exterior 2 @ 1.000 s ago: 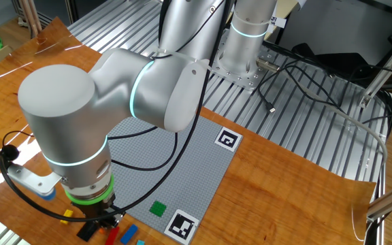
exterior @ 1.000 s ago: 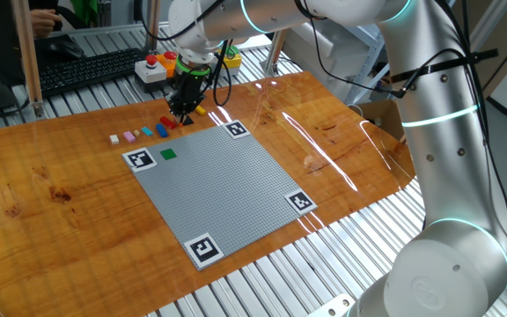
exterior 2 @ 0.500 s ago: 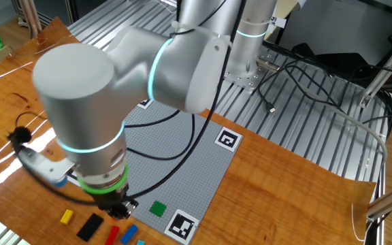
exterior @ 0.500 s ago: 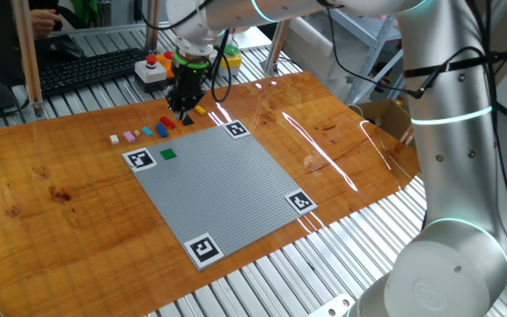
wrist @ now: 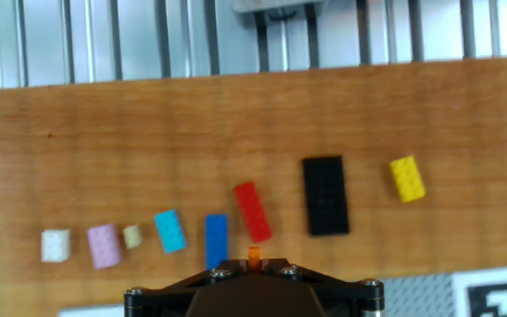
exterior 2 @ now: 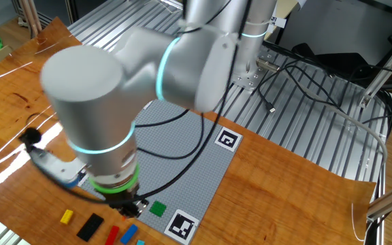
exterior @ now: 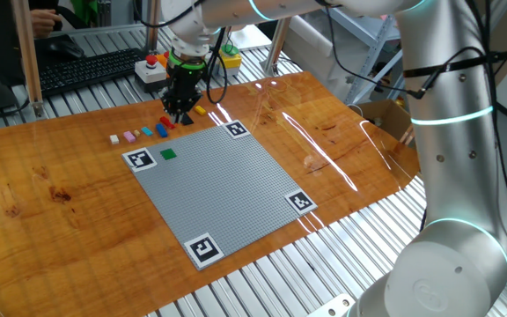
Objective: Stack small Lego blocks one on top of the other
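Several small Lego blocks lie in a row on the wooden table: white (wrist: 55, 246), pink (wrist: 104, 245), light blue (wrist: 170, 231), blue (wrist: 216, 239), red (wrist: 253, 211), black (wrist: 326, 195) and yellow (wrist: 407, 178). My gripper (wrist: 253, 259) is shut on a small orange block (wrist: 253, 254) and hangs just above this row, between the blue and red blocks. From one fixed view the gripper (exterior: 181, 112) hovers over the row's right end. In the other fixed view the gripper (exterior 2: 129, 212) is beside a green block (exterior 2: 158, 208) that sits on the grey baseplate (exterior 2: 196, 160).
The grey baseplate (exterior: 227, 189) has black-and-white markers at its corners and carries the green block (exterior: 168, 153). A box with a red push button (exterior: 153, 67) stands behind the row on the metal slats. The arm's big elbow (exterior 2: 107, 88) hides part of the plate.
The gripper has lifted off the row with the orange block and shifted sideways toward the baseplate corner. The black block, hidden under it before, now shows.
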`<action>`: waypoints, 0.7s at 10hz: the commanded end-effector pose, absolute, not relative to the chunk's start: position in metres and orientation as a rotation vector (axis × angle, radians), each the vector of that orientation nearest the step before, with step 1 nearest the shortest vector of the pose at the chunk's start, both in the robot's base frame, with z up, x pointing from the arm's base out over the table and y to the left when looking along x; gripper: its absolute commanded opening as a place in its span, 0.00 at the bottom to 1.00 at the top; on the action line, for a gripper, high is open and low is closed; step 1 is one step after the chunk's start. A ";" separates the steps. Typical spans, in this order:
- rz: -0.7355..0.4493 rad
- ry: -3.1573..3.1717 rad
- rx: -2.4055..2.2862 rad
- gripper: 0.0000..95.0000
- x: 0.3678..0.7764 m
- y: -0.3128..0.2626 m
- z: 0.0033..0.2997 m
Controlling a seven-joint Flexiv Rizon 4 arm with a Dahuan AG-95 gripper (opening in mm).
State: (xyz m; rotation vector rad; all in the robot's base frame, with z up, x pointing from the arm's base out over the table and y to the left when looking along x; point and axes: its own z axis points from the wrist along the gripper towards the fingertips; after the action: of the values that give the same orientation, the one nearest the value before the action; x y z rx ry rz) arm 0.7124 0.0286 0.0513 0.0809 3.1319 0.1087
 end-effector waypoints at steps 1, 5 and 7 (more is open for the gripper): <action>0.110 3.134 0.098 0.00 0.709 0.036 0.051; 0.106 3.133 0.121 0.00 0.693 0.053 0.050; 0.112 3.129 0.117 0.00 0.686 0.055 0.047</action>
State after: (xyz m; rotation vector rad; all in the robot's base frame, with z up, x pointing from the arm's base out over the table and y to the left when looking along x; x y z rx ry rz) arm 0.6843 0.0559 0.0457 0.1166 3.1274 0.1146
